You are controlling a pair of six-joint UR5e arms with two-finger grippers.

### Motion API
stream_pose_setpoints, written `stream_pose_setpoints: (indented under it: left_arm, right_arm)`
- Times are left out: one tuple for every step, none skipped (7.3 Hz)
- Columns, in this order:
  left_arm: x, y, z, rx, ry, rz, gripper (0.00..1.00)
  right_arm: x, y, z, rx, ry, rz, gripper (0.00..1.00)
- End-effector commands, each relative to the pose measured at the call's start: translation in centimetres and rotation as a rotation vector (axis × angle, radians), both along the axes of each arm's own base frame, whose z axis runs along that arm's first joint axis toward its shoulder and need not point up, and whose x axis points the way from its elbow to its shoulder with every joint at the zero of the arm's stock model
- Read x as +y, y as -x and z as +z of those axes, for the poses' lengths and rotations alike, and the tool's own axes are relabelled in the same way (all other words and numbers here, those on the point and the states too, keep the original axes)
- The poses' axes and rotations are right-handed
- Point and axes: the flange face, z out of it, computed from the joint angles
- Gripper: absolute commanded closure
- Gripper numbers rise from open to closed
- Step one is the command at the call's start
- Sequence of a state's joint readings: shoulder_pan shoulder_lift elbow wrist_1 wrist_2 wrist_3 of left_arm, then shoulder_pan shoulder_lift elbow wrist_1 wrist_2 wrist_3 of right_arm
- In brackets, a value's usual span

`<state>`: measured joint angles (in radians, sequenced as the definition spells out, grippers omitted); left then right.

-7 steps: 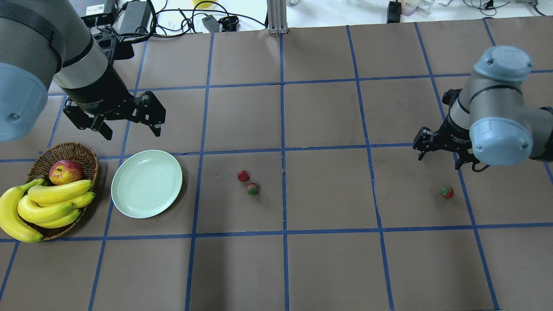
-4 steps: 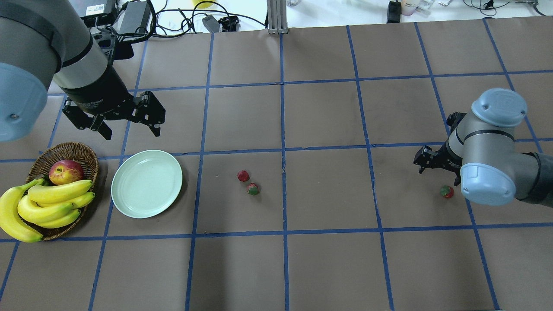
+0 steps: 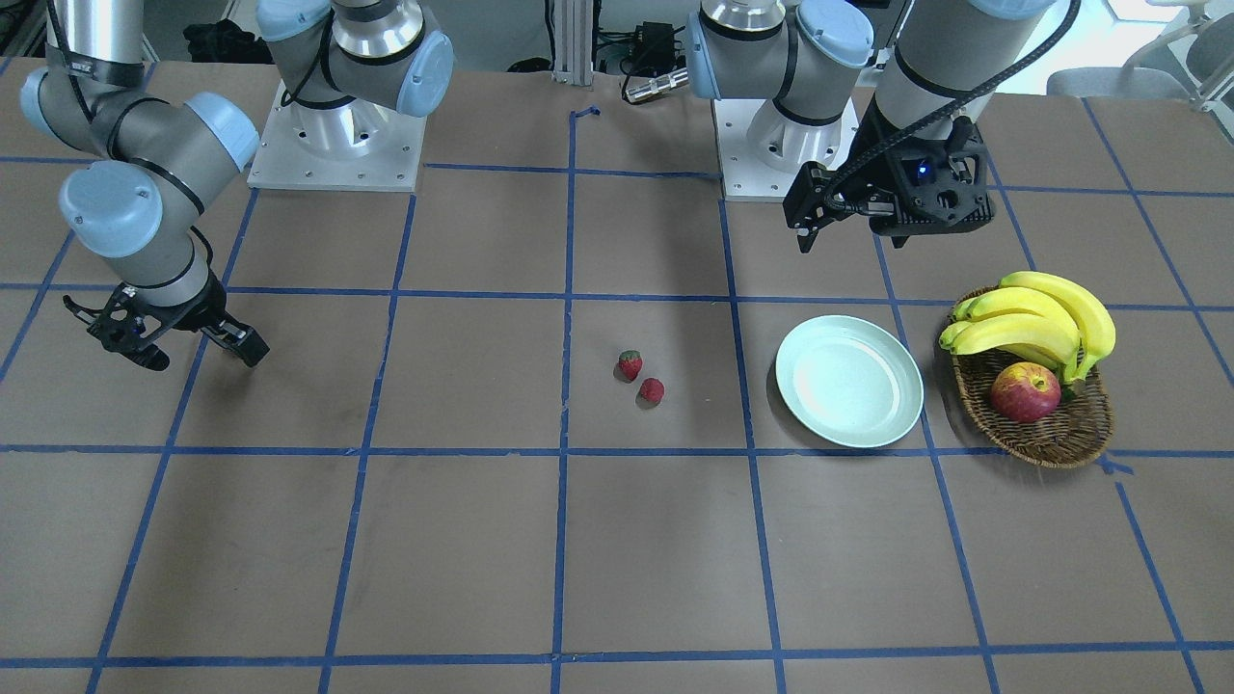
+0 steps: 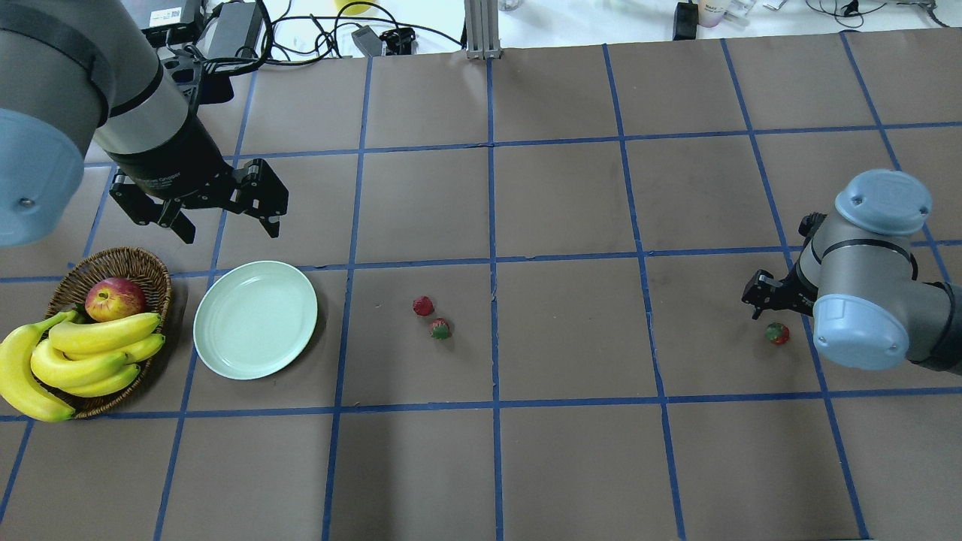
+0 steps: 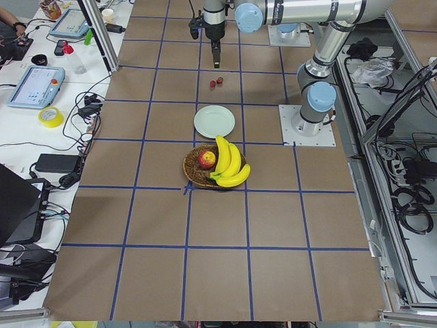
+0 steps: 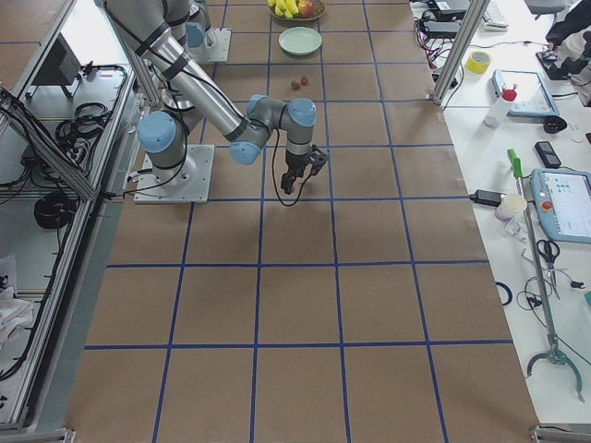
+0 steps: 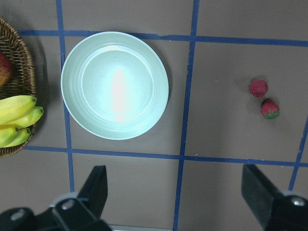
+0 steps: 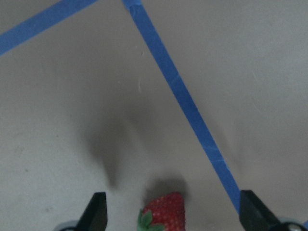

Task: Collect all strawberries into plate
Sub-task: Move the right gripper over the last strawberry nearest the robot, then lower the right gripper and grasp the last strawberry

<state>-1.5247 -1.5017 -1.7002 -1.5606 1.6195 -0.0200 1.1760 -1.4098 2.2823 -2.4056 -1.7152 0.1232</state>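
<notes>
**Right end effector open around 1 strawberry; all 3 berries on the bench**

On my right wrist feed, the right end effector (image 3: 204, 359) is spread wide and sits low over the bench (image 4: 571, 466). 1 strawberry (image 8: 163, 212) lies on the paper between its 2 fingers (image 8: 97, 211), touching neither, with its green cap turned toward one of them. A blue tape line (image 8: 183, 96) runs diagonally from ahead of the end effector down toward the other finger.

Much farther off, the other 2 berries lie between my 2 arms and closer to the left one. The nearer strawberry (image 4: 440, 329) and the farther strawberry (image 4: 423, 306) sit just beside each other on the bench.

The left end effector (image 4: 230, 233) is also spread, grips nothing, and hangs above the bench. On its wrist feed those 2 berries lie ahead and off to one finger's side. The plate (image 4: 255, 319) lies ahead on the other finger's side, well apart from the berries.

Just past the plate, farthest out on that side, is the wicker basket (image 4: 150, 264). It holds the bananas (image 4: 98, 338) and an apple (image 4: 114, 298).
</notes>
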Motion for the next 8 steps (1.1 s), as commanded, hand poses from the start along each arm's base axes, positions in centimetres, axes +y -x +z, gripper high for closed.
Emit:
stream_pose_setpoints:
  left_arm:
    - [0.1,0.1,0.0,-0.002,-0.001,-0.002,0.0]
    - [0.1,0.4,0.0,0.001,0.0,0.003,0.0]
    - [0.1,0.4,0.0,-0.001,0.001,0.001,0.0]
    - [0.1,0.4,-0.1,-0.001,-0.002,-0.003,0.0]
    - [0.1,0.2,-0.1,-0.002,-0.002,-0.005,0.0]
    - [0.1,0.3,-0.1,-0.002,-0.004,-0.006,0.0]
    - [0.0,0.0,-0.1,-0.002,-0.002,0.0,0.0]
    - [0.0,0.0,-0.1,-0.002,-0.004,0.0,0.0]
  right_arm:
    - [0.4,-0.1,-0.5,-0.008,-0.013,0.01,0.21]
    - [0.4,-0.2,-0.5,-0.014,-0.011,0.017,0.5]
    - [0.4,-0.2,-0.4,-0.017,-0.011,0.05,0.76]
    - [0.4,-0.4,-0.5,-0.033,-0.01,0.051,0.87]
    - [0.1,-0.6,-0.4,-0.064,0.007,0.052,1.0]
    - [-0.1,-0.6,-0.3,-0.061,0.013,0.059,1.0]
    - [-0.1,-0.5,0.0,-0.058,0.021,0.07,1.0]
    - [-0.6,-0.8,1.2,-0.049,0.046,0.083,1.0]
